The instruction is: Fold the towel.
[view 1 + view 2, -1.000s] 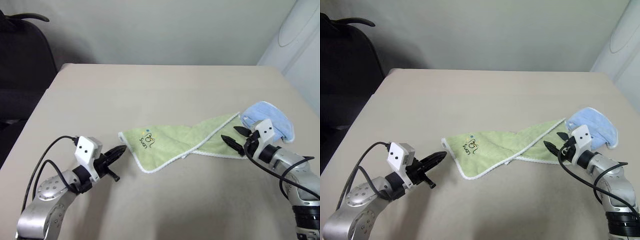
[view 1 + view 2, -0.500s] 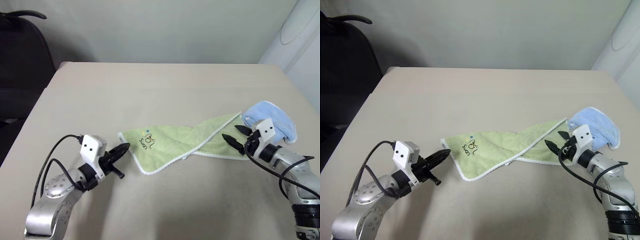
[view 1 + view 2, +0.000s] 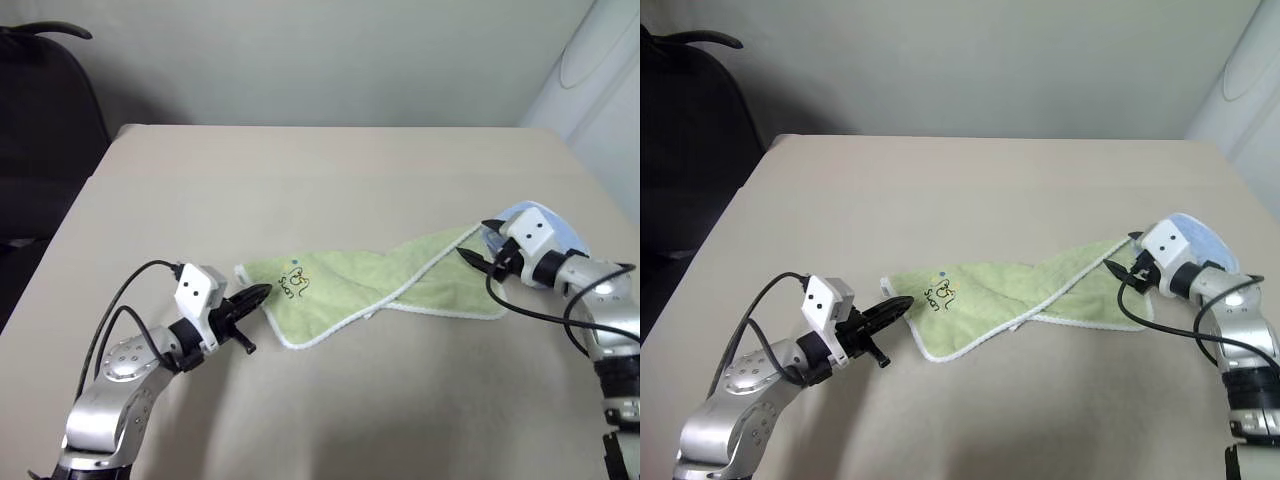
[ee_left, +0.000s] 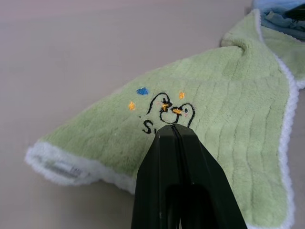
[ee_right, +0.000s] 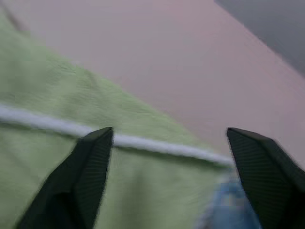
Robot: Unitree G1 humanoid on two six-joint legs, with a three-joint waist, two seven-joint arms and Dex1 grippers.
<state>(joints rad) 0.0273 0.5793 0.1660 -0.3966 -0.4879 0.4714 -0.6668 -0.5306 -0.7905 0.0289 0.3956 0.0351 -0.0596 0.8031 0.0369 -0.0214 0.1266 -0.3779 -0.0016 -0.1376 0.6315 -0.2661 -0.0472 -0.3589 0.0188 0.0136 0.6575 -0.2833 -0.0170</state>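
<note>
Left gripper [image 4: 174, 131], closed, points at towel's [image 4: 228, 109] penguin logo [image 4: 169, 109].

The light green terry towel with white stitched edging [image 3: 370, 285] is lying across the middle of the beige table [image 3: 320, 180], stretching from left to right (its right part twisted over itself). Its end with the small dark embroidered logo [image 3: 296, 282] is sitting toward the left. At the towel's right end, the light blue bunched cloth [image 3: 545, 225] is resting on the table, touching the towel. The left claw [image 3: 255, 294] is sitting at the towel's left edge, just beside the logo. The right claw [image 3: 480, 248] is hovering over the towel's right end, in front of the blue cloth. A black chair [image 3: 45, 120] is standing beyond the table's far left corner.
</note>
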